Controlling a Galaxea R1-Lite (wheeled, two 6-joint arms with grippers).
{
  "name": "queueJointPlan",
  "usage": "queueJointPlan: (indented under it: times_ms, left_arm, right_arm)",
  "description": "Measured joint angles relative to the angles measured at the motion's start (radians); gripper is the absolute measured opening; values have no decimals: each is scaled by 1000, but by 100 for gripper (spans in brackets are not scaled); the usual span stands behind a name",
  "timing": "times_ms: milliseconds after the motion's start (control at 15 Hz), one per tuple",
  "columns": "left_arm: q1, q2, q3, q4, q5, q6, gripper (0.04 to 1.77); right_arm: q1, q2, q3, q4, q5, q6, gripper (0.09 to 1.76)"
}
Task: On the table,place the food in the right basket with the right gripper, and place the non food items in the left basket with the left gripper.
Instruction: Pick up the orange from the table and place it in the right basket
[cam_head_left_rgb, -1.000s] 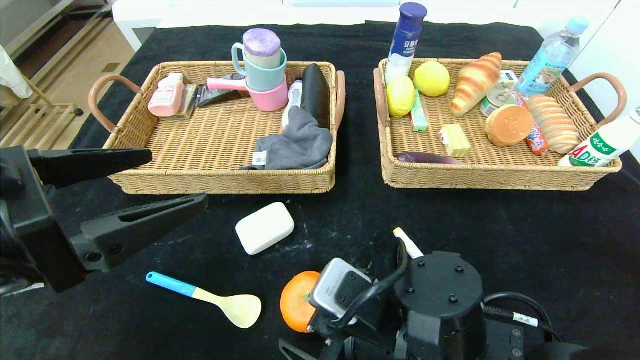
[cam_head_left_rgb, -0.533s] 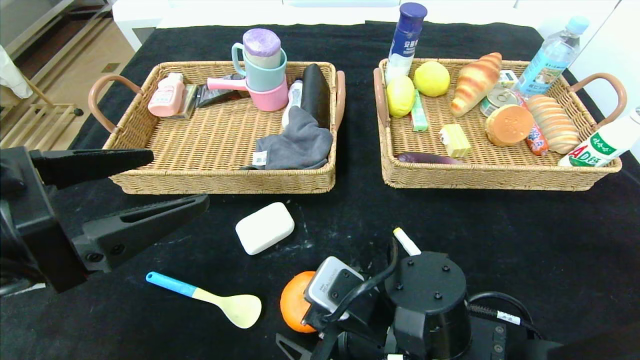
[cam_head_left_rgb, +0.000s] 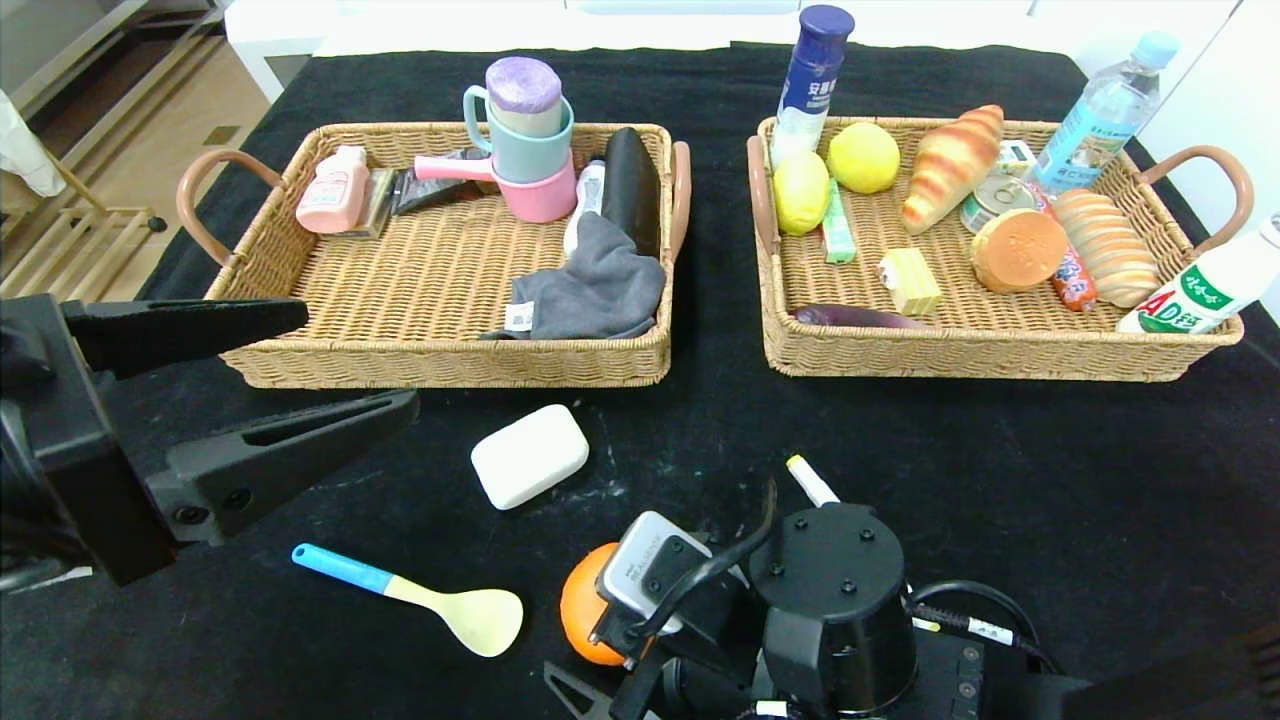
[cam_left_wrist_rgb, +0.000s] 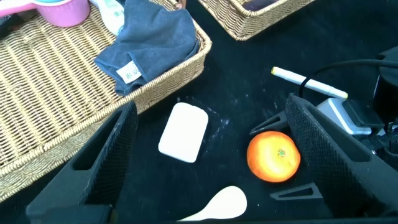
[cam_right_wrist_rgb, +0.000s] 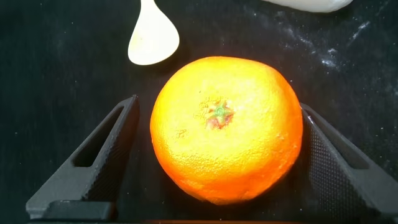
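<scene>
In the head view, the right gripper (cam_head_left_rgb: 600, 665) is low at the near edge of the black table (cam_head_left_rgb: 1000, 480), its body over an orange (cam_head_left_rgb: 578, 610) that shows only at its left side; a white pen (cam_head_left_rgb: 812, 481) lies just behind the arm. The left gripper (cam_head_left_rgb: 330, 370) hovers at the left, fingers spread wide and empty, in front of the left basket (cam_head_left_rgb: 440, 365). A white soap bar (cam_head_left_rgb: 529, 456) and a blue-handled spoon (cam_head_left_rgb: 420, 598) lie between the two arms, and the right basket (cam_head_left_rgb: 980, 350) holds food. The left wrist view shows the soap bar, orange (cam_left_wrist_rgb: 274, 155) and pen (cam_left_wrist_rgb: 309, 83) on the cloth. The right wrist view shows the orange (cam_right_wrist_rgb: 226, 128) sitting between the spread fingers (cam_right_wrist_rgb: 99, 162), which flank it without clearly pressing it; the spoon bowl (cam_right_wrist_rgb: 153, 34) lies just beyond.
</scene>
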Motion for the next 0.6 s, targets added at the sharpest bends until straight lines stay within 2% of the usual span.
queueJointPlan:
  times_ms: [133,200,600]
  left_arm:
    - [0,0,0,0,0,0,172]
    - [0,0,1,0,0,0,172]
    - [0,0,0,-1,0,0,172]
  right_arm:
    - [0,1,-1,-4,0,0,139]
    - [1,2,-1,-6,0,0,131]
    - [0,3,0,-6,0,2,127]
